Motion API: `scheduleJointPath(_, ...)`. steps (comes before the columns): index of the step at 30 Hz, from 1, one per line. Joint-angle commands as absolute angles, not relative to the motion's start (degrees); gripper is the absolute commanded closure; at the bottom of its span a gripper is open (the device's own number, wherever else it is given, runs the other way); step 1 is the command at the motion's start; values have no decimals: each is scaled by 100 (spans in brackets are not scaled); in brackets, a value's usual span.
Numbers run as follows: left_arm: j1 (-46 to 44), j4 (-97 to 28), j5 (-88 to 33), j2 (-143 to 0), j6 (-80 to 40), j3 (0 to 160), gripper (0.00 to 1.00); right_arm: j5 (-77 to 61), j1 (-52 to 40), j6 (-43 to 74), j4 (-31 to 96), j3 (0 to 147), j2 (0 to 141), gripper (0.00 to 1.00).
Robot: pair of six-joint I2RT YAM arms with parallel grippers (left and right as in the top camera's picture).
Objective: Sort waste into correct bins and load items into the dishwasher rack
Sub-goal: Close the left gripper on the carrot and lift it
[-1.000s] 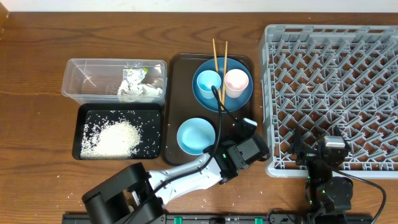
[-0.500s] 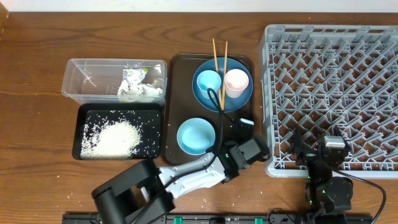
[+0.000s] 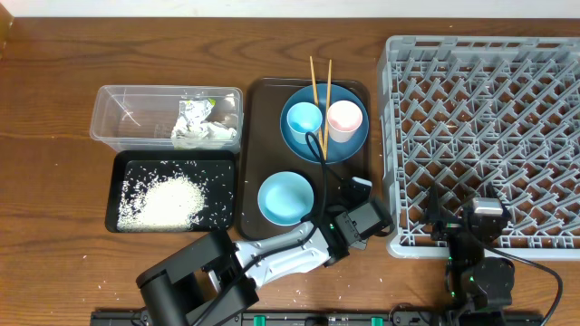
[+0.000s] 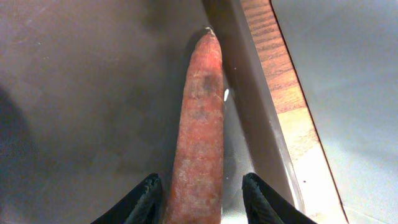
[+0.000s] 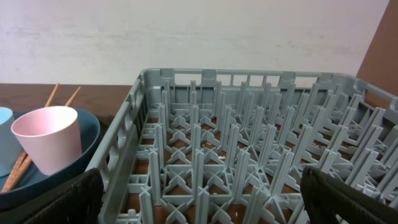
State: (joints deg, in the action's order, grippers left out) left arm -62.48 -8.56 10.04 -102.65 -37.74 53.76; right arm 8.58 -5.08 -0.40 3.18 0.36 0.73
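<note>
Table (image 3: 54, 109): tub (image 3: 118, 129), black tray (image 3: 112, 192), platter (image 3: 261, 136), rack (image 3: 489, 118)

**No legible writing in view**

The only print to be seen is on the green-yellow wrapper (image 3: 193, 112) lying in the clear tub (image 3: 118, 127). In the overhead view it is too small and crumpled to make out a single letter. No label, brand, number or sign can be read in the overhead view or in either wrist view.
</note>
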Motion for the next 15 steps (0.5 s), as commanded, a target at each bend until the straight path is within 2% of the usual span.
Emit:
scheduleJointPath(1, -6257, -871, 943, -10311, -3824, 5433, 55, 875, -447, -5, 340, 32, 75, 1)
scheduleJointPath(15, -6261, -867, 945, -10634, -3824, 5384, 57, 878, -447, -5, 340, 32, 75, 1)
